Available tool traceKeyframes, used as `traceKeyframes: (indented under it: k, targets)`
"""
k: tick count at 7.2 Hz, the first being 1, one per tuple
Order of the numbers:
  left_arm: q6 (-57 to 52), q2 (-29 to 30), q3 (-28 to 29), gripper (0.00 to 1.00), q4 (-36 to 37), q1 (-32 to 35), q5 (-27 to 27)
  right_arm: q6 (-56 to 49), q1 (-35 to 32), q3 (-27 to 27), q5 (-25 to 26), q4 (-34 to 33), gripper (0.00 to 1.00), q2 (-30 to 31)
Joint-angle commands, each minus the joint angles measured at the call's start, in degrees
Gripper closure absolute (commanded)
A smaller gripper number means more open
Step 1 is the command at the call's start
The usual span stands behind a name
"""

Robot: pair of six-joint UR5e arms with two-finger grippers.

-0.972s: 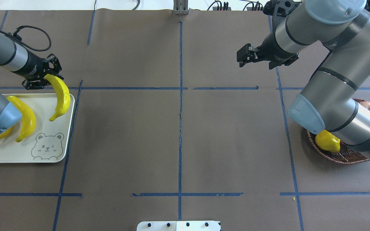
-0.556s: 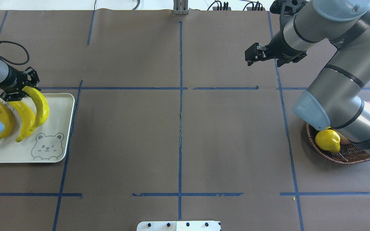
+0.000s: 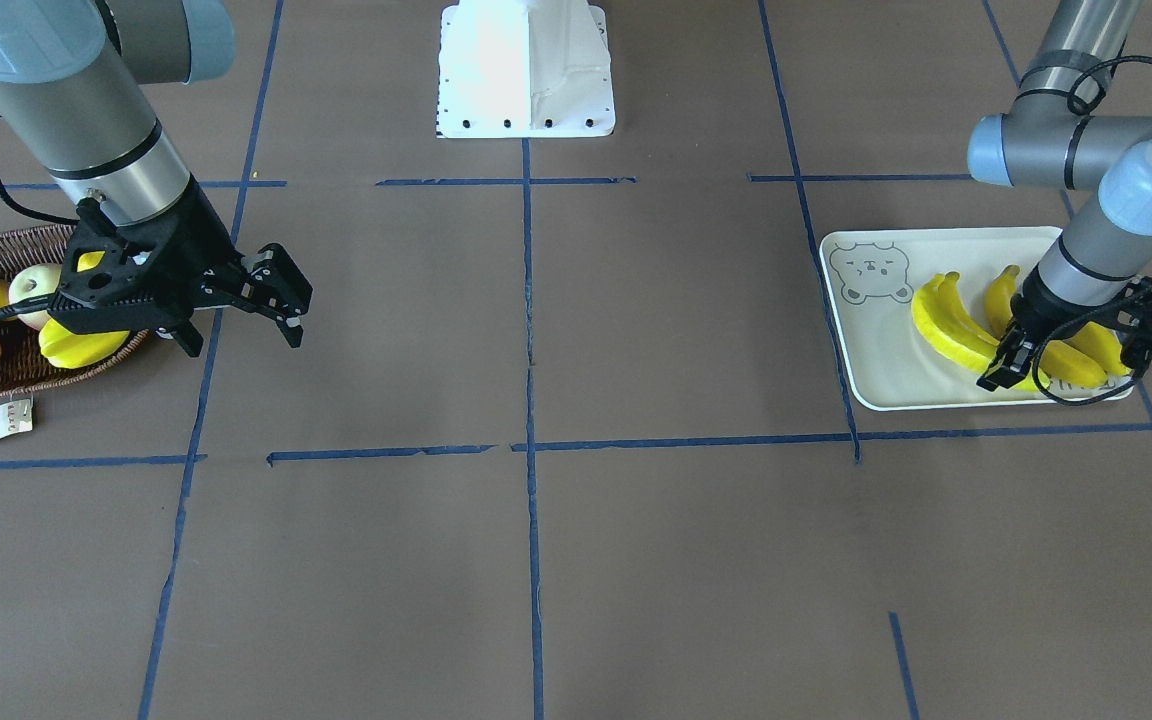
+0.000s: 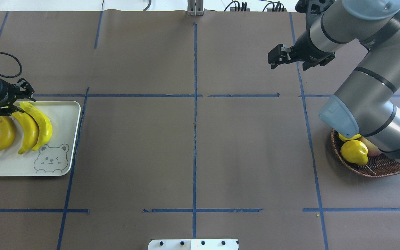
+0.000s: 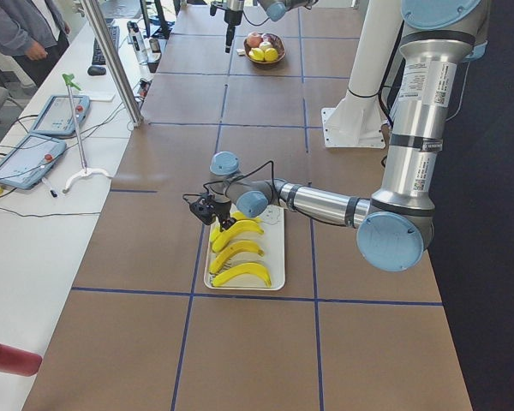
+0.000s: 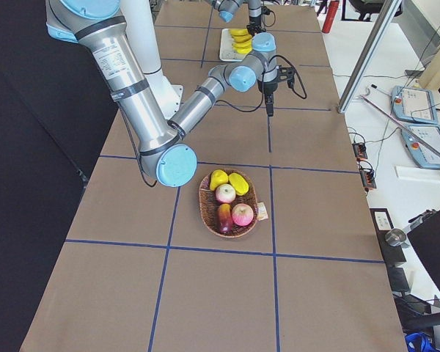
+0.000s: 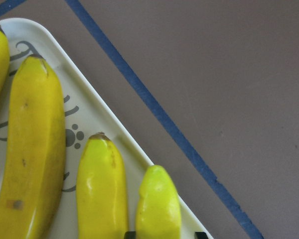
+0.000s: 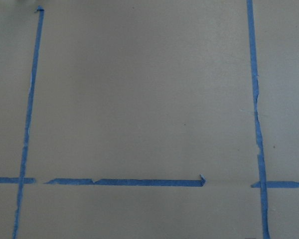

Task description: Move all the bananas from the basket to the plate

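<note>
My left fingers (image 3: 1004,365) are spread apart, low over the end of the cream-white rectangular plate with the grey bear drawing (image 4: 61,114) that lies opposite the bear. They straddle the tip of the outermost curved bright yellow banana (image 4: 41,122), with a gap on one side. All four bananas lie side by side on that plate. My right fingers (image 3: 288,283) are apart too and empty. They hover above the brown taped surface (image 4: 193,156), away from the oval dark brown wicker basket (image 4: 373,169) of other fruit.

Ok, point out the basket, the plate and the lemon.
basket (image 4: 377,169): overhead view, woven front wall.
plate (image 4: 9,164): overhead view, bare near edge.
lemon (image 4: 353,152): overhead view, its middle.
</note>
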State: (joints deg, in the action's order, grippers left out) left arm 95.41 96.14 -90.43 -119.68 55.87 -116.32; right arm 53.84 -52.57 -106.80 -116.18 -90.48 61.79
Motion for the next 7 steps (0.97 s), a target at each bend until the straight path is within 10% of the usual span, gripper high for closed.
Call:
traceKeyframes:
  k: [1,4,7]
  targets:
    - [-16.39,-0.34,-1.85,0.00,0.58,1.77,-2.93,-10.27,-4.18,0.19,-0.28,-6.41,0.01,0.70]
    - [-49.51,-0.87,-2.20,0.00,7.50,17.29,-16.36,-33.81,-15.59,2.29,-7.35,-9.89,0.01,7.17]
    - [-87.74,-1.48,-3.00,0.00,23.21,27.16,-17.71,-56.68,-29.13,8.79,-17.57,-9.18,0.01,14.39]
